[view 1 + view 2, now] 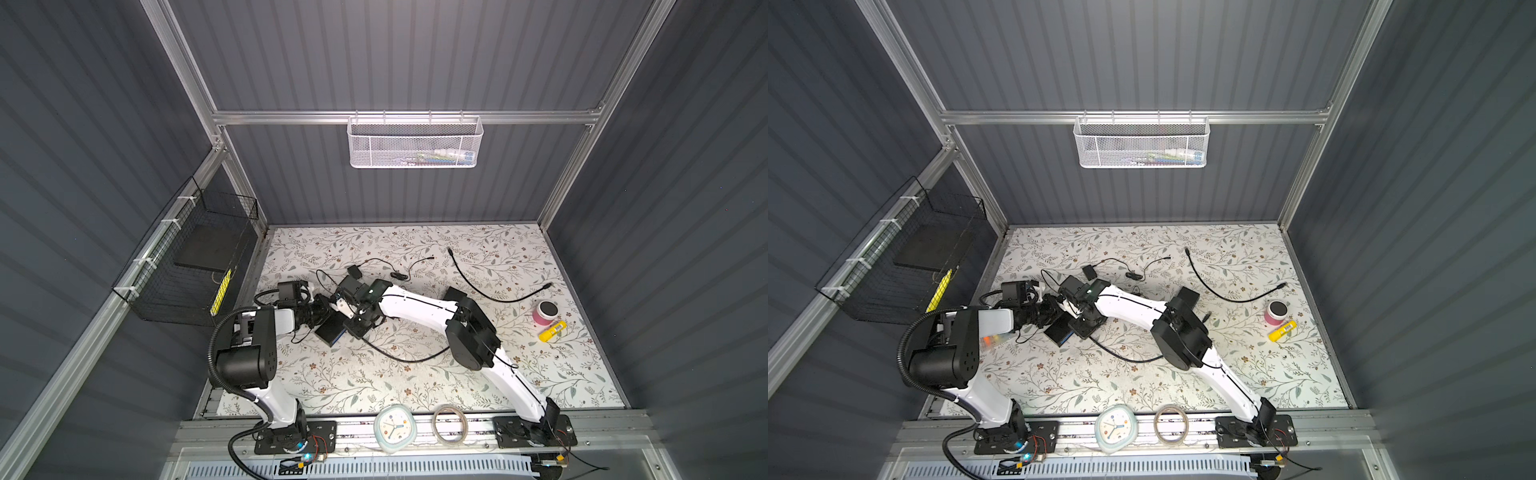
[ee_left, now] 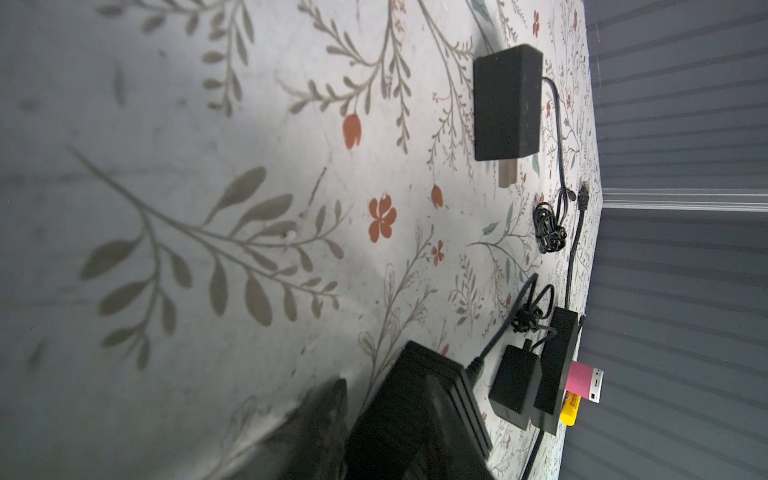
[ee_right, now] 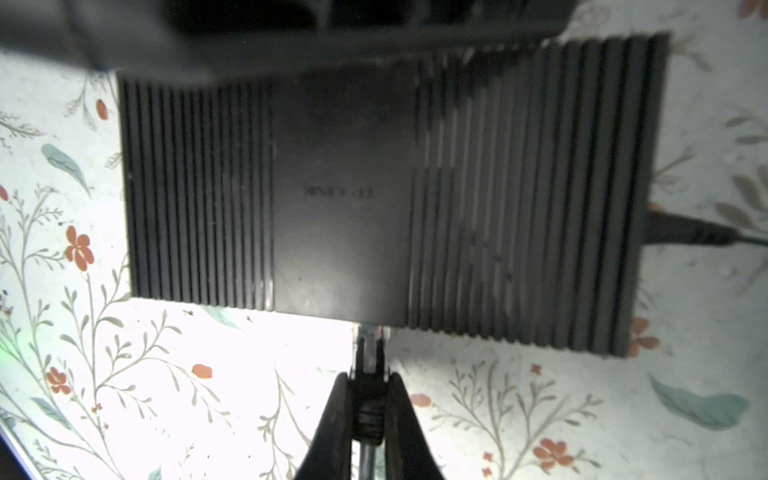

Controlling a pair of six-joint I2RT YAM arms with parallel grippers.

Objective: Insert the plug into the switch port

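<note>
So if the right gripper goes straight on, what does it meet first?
The right gripper, shut on the plug, points at an edge of the switch. The plug tip would meet that edge first; it looks nearly there, but the port is hidden.

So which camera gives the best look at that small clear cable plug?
The right wrist view: the small clear cable plug is close up, pinched by the right gripper, with its tip at the edge of the ribbed black box. In both top views that gripper covers it. The left wrist view misses it.
</note>
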